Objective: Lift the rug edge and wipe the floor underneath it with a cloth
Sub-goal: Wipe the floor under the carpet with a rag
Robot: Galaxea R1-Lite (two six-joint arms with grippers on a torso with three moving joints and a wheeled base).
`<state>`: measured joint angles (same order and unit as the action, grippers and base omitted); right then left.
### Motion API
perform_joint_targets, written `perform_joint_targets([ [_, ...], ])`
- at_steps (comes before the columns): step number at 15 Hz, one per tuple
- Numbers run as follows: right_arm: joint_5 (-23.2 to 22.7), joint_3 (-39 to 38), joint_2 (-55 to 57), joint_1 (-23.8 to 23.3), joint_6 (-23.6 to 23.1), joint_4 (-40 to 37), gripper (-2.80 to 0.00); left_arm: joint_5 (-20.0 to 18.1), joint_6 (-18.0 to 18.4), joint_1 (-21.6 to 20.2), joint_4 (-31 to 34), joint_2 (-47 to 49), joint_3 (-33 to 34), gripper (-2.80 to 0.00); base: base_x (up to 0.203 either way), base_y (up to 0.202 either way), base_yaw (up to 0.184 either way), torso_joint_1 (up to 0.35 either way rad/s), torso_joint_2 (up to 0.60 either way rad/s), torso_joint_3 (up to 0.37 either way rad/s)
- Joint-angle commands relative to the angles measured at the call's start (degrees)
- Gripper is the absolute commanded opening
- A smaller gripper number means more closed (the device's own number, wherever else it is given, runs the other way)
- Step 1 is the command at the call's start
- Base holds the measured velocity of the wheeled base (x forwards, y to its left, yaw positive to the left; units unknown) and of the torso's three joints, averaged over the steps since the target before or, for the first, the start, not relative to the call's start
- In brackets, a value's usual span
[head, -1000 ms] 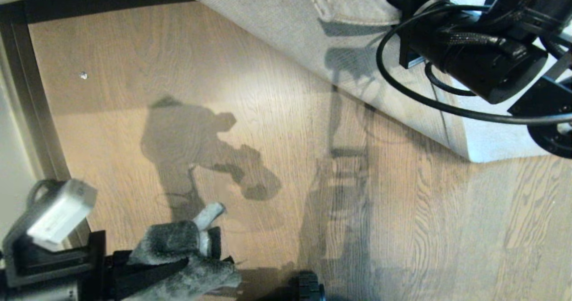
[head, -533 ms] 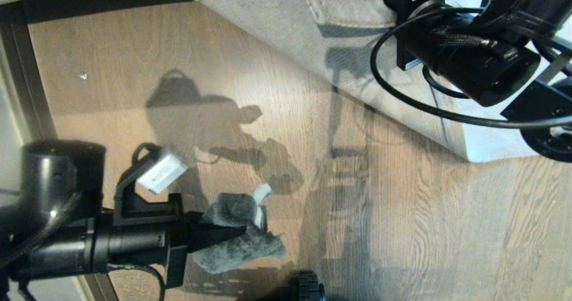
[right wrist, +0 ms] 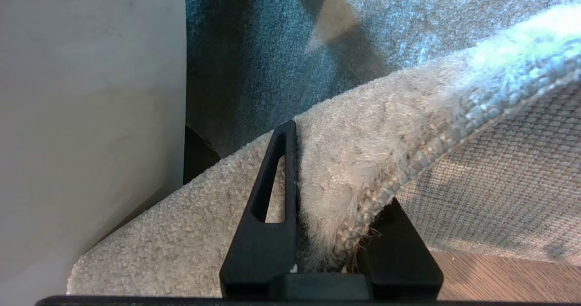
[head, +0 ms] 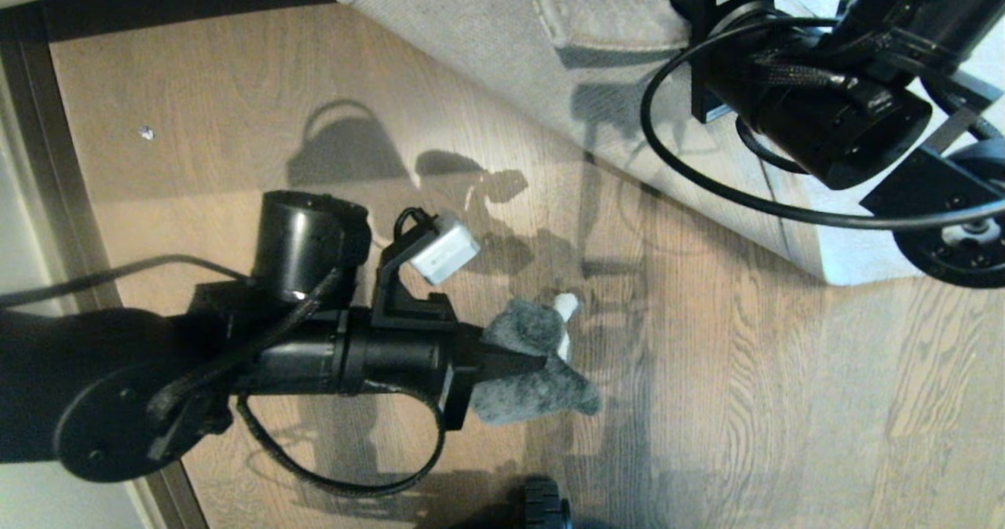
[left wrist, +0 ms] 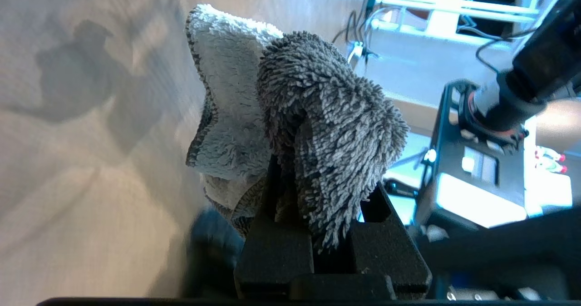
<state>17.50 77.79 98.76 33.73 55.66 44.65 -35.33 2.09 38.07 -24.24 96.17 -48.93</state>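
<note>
The cloth [head: 534,364], pinched in the left gripper [head: 542,360], has been carried rightward over the floor [head: 746,403]; the rug edge [right wrist: 363,179] is kept clamped by the right gripper [right wrist: 327,251], so wiping looks imminent.

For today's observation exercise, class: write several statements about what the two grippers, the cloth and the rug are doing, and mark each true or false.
1. The left gripper holds the cloth. True.
2. The right gripper is open and holds nothing. False: it is shut on the rug edge.
3. The rug's woven backing shows where it is lifted. True.
4. The cloth lies on top of the rug. False: it is over the floor, apart from the rug.
</note>
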Motion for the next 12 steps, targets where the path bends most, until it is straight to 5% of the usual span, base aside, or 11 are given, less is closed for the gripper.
perform_joint_targets([
  [1, 0.1, 0.2, 0.9, 0.0, 0.3, 0.3, -2.80, 0.6, -2.8, 2.3, -7.9, 7.4, -2.2, -2.80, 0.000, 0.000, 0.000, 0.000, 0.00, 0.000],
  [6, 0.3, 0.1, 1.5, -0.1, 0.3, 0.7, -2.80, 10.9, -7.4, 3.9, -23.5, 16.1, -5.1, -2.80, 0.000, 0.000, 0.000, 0.000, 0.00, 0.000],
  [12, 0.3, 0.2, 2.8, 0.0, 0.3, 3.1, -2.80, 18.0, -9.2, 1.3, -30.8, 21.0, -7.5, -2.80, 0.000, 0.000, 0.000, 0.000, 0.00, 0.000],
])
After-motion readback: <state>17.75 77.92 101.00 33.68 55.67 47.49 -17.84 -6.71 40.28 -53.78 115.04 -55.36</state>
